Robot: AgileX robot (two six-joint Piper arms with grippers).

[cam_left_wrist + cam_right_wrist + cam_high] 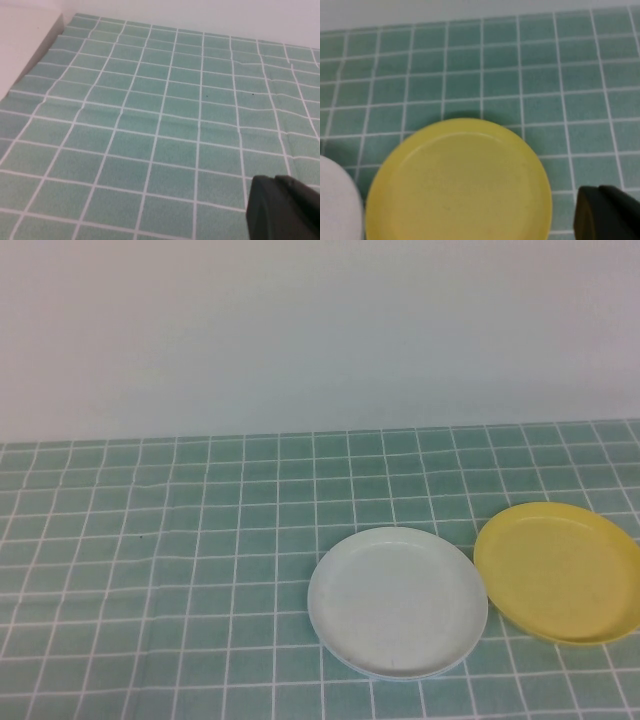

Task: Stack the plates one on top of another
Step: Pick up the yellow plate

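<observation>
I see 1 white plate [397, 602] and 1 yellow plate [558, 573]. Tablecloth [150, 570] is teal-green, gridded with thin white lines. Black left gripper [282, 207], black right gripper [607, 212].

Yellow plate [560, 570] cut by the high view's right edge; both claws' fingertips out of frame.

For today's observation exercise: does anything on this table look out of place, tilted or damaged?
Nothing looks damaged or spilled. The white plate and yellow plate lie side by side on the checked cloth, unstacked. Both grippers, left gripper and right gripper, are shut, holding nothing.
</observation>
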